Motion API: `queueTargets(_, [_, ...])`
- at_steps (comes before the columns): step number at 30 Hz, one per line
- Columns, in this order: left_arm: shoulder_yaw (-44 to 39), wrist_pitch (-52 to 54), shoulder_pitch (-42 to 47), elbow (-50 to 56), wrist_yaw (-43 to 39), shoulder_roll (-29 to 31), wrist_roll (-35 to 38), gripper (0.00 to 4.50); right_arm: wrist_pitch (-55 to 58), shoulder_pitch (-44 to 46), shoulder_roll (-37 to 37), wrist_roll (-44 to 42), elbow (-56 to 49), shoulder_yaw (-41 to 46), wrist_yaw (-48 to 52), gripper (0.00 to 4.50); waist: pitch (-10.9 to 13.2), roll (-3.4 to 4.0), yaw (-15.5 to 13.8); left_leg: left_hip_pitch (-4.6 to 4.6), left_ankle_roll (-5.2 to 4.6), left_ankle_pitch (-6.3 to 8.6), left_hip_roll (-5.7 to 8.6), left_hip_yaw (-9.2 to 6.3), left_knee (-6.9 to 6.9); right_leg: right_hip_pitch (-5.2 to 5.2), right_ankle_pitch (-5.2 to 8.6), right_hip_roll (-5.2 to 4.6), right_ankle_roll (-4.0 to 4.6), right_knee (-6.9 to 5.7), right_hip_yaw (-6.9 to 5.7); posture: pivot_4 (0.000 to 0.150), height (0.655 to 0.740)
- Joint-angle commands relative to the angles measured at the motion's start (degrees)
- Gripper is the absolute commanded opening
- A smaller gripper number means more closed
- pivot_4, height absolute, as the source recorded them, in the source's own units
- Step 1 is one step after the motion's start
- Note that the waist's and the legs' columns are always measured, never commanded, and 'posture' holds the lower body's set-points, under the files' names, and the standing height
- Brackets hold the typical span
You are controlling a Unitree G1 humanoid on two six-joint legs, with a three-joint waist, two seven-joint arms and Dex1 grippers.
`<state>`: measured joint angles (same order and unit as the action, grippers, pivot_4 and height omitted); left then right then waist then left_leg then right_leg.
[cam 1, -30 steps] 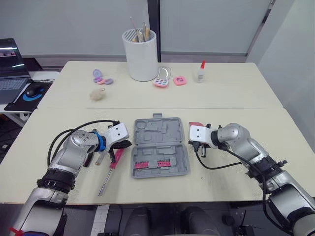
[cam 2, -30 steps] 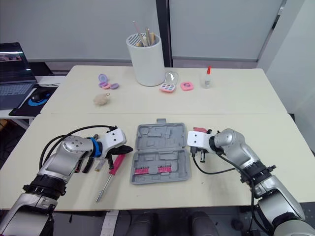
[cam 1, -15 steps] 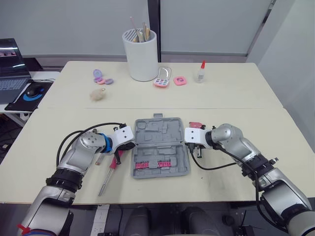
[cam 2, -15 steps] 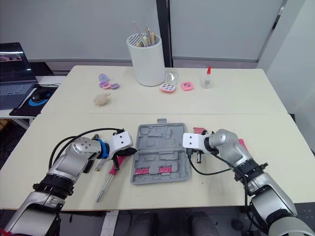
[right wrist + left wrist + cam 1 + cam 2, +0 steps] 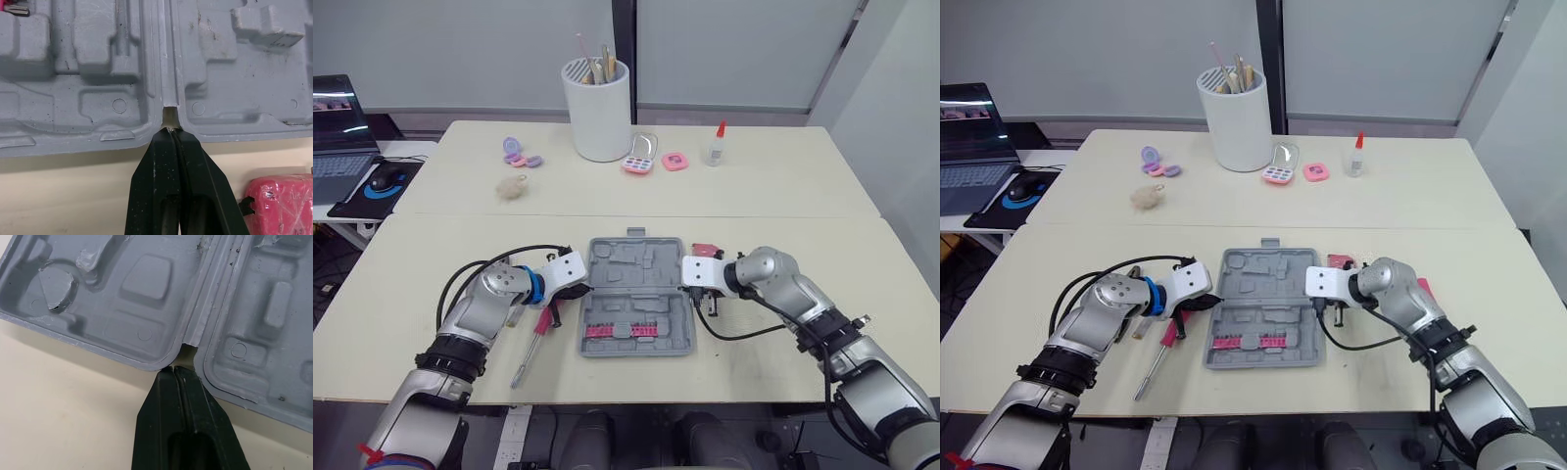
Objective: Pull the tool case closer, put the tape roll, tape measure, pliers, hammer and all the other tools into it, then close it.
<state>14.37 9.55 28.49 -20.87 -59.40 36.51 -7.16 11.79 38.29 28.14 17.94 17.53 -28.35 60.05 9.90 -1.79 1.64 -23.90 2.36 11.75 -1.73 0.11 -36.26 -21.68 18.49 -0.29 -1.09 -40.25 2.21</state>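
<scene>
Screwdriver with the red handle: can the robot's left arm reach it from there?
Probably yes. The screwdriver lies uncovered right beside the left tool, with nothing on top of it. The tool is shut and would need to open first.

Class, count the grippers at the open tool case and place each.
2. The left gripper, shut, is at the hinge notch on the left side of the tool case; the right gripper, shut, at its right-side notch.

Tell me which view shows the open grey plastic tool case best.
Left eye view: whole grey plastic tool case, both halves open flat. Right eye view matches. Each wrist view catches one hinge-end notch close up.
</scene>
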Motion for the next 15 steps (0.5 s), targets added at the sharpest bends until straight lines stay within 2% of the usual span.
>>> queueTargets(1, [2.22, -1.42, 0.11, 2.73, -1.84, -1.66, 0.50, 0.00, 0.19, -1.45, -0.39, -0.69, -5.01, -0.61, 1.43, 0.01, -0.01, -0.01, 0.00, 0.00, 0.00, 0.00, 0.00, 0.00, 0.00, 0.01, 0.00, 0.00, 0.00, 0.00, 0.00, 0.150, 0.7400])
queueTargets(15, [4.57, 2.21, -6.16, 13.52, -5.89, -1.11, 1.28, 0.00, 9.14, -11.27, 1.72, -2.28, -20.67, 0.13, 3.37, 0.01, -0.05, -0.02, 0.02, 0.06, 0.00, 0.00, 0.00, -0.07, -0.01, 0.17, 0.00, 0.02, 0.00, 0.11, 0.00, 0.150, 0.7400])
